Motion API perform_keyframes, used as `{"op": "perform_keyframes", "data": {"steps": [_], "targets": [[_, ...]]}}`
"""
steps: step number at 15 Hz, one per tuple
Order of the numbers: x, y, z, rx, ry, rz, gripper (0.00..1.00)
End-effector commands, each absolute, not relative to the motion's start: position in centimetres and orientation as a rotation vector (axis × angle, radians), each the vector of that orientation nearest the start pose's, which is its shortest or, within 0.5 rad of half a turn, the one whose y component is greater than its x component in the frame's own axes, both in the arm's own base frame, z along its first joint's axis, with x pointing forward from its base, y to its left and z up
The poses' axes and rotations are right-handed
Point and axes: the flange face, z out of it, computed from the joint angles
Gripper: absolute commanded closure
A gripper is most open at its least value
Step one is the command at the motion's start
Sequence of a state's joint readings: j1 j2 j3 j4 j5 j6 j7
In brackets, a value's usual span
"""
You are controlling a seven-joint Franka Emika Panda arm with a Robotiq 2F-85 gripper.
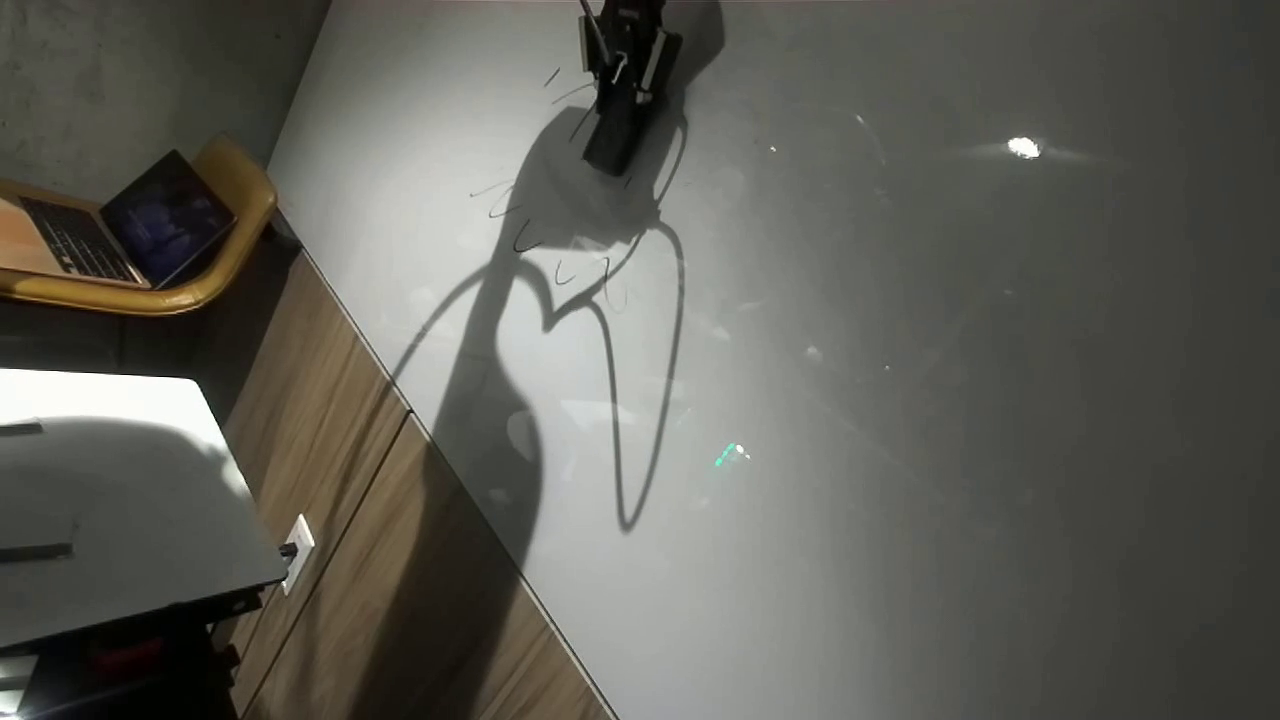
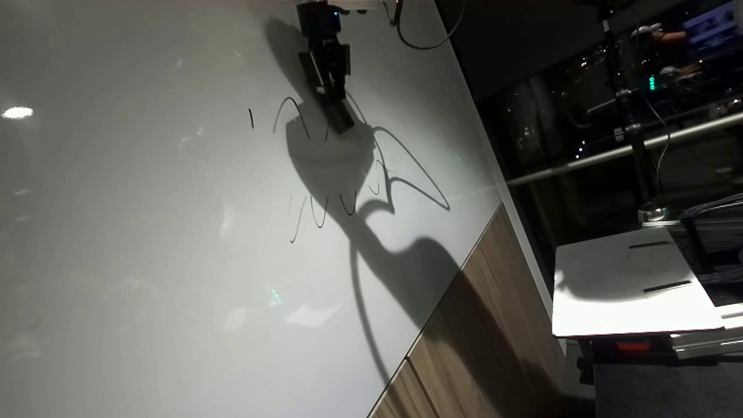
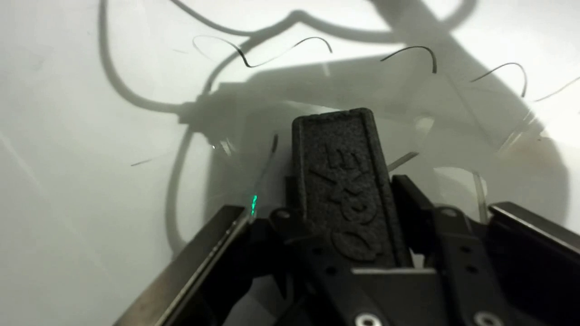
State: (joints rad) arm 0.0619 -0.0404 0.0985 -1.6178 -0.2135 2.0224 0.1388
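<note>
A black foam eraser (image 3: 337, 181) with raised lettering is clamped between the fingers of my gripper (image 3: 346, 194); its far end sticks out well past the fingertips. In both exterior views the gripper (image 1: 628, 75) comes in from the top edge with the dark eraser (image 1: 613, 145) pointing down, slightly tilted. Behind it lies a large whiteboard (image 2: 145, 244). Several dark marker strokes (image 2: 320, 227) lie around the eraser, and curved strokes (image 3: 419, 46) run beyond its end in the wrist view. Whether the eraser touches the board I cannot tell.
The arm's shadow and a cable's shadow fall across the board. Wood panels (image 1: 330, 400) border the board's lower edge. A white-topped table (image 2: 627, 273) stands nearby. A laptop (image 1: 170, 220) rests on a yellow chair (image 1: 190, 298). A loose cable (image 2: 426, 47) hangs beside the arm.
</note>
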Motion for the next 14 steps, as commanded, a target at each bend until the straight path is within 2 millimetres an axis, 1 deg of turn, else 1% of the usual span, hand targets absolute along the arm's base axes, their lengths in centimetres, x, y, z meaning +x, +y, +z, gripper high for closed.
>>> {"op": "perform_keyframes", "data": {"steps": [1,3,4,6,9,14], "targets": [[60.9,2.1,66.0,-3.233,-0.076,-0.857,0.72],[61.3,-0.4,65.3,-3.256,-0.034,-0.831,0.72],[61.4,-1.2,65.1,-3.260,-0.013,-0.821,0.72],[61.6,-1.6,64.1,-3.257,0.017,-0.806,0.72],[61.6,-0.5,63.8,-3.235,0.009,-0.795,0.72],[61.8,-0.3,63.9,-3.208,-0.036,-0.810,0.72]]}}
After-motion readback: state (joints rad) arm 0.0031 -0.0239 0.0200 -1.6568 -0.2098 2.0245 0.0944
